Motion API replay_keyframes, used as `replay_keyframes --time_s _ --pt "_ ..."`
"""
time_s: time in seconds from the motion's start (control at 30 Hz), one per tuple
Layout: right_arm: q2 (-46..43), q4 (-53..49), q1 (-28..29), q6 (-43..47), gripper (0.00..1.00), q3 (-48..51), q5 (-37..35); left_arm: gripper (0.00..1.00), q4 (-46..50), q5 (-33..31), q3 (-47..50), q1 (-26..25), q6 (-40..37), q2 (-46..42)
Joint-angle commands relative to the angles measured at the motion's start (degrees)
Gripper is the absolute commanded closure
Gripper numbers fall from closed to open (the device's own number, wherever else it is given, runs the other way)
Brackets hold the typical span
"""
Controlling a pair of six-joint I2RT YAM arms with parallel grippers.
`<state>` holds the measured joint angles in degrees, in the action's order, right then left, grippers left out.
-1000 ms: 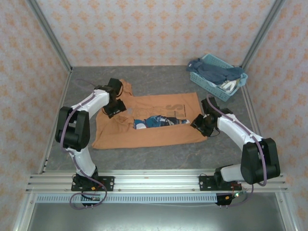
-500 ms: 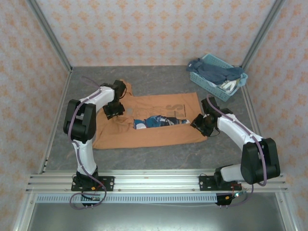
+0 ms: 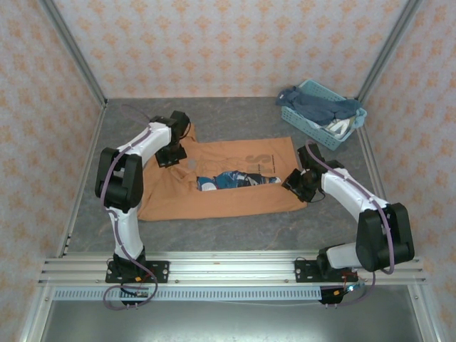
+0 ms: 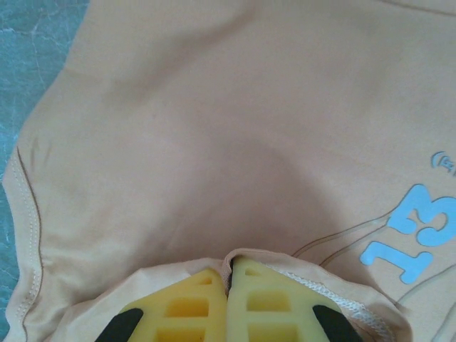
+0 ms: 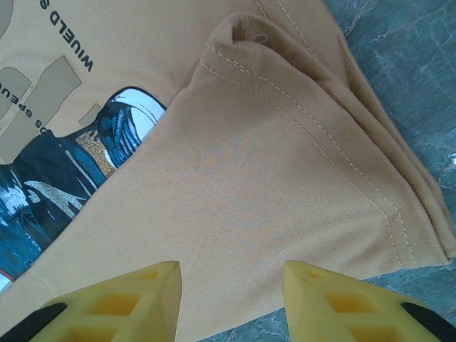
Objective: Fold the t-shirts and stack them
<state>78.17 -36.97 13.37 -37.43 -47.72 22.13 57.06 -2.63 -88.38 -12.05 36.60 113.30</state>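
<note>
Top external view, blue basket [image 3: 303, 127] holding dark and white t-shirts [image 3: 317, 105], left fingers [image 4: 185, 310] pinching orange t-shirt [image 3: 235, 199], right fingers [image 5: 121, 299] apart

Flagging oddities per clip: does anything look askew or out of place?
The orange-brown t-shirt lies unevenly: its near flap is folded up aslant, half covering the print, and its right corner is bunched in layers. Also, dark blue cloth hangs over the basket rim.

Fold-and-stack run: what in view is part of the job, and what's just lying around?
Job:
- orange t-shirt
- dark blue cloth and white cloth, likely more tees

Lying around:
- light-blue basket holding those two
- grey table
</note>
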Motion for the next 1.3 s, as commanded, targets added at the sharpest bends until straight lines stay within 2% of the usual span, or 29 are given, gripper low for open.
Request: replay_keyframes --time_s 0.0,0.2,0.23,0.3,0.37,0.4,0.5,0.53,0.67,0.83,0.87,1.07,1.27 --pt "0.1 0.2 0.4 -0.3 0.58 0.0 -0.3 1.00 2.1 -1.4 -2.8 -0.1 0.0 0.1" --pt "-0.4 0.0 0.4 -0.3 0.58 0.4 -0.4 1.00 2.8 -0.3 -7.0 0.1 -0.6 4.1" --pt "-0.5 0.0 0.4 -0.3 0.58 0.4 -0.2 0.97 3.5 -0.6 -8.2 0.2 -0.7 5.3" --pt "-0.6 0.0 0.4 -0.3 0.58 0.6 -0.3 0.86 5.8 -1.5 -10.6 0.4 -1.0 7.6" --pt "-0.8 0.0 0.4 -0.3 0.58 0.6 -0.3 0.84 8.8 -3.9 -13.3 0.5 -0.9 9.7" --pt "-0.8 -0.1 0.4 -0.3 0.58 0.7 -0.3 0.78 9.8 -5.7 -14.3 0.5 -0.6 10.2" --pt "-1.0 0.0 0.4 -0.3 0.58 0.6 -0.3 0.51 10.7 -9.7 -14.6 0.3 1.1 8.7" --pt "-1.0 -0.1 0.4 -0.3 0.58 0.6 -0.3 0.49 10.1 -10.5 -14.0 0.0 1.4 7.3" --pt "-1.0 0.0 0.4 -0.3 0.58 0.6 -0.5 0.50 4.9 -8.7 -8.4 -2.4 1.9 -0.6" --pt "-0.6 0.6 0.4 -0.5 0.58 0.8 -0.4 0.60 -0.3 4.9 -1.9 -4.2 3.8 -2.7" --pt "-0.4 0.7 0.4 -0.5 0.58 0.7 -0.3 0.62 -1.0 5.7 -1.8 -4.7 3.3 -2.3" --pt "-0.4 0.4 0.4 -0.3 0.58 0.2 -0.3 0.66 -1.1 7.5 -7.6 -7.1 -5.6 4.7" --pt "-1.4 0.0 0.4 -0.3 0.58 1.0 -0.6 0.62 -0.1 6.9 -8.1 -7.1 -13.7 8.1"
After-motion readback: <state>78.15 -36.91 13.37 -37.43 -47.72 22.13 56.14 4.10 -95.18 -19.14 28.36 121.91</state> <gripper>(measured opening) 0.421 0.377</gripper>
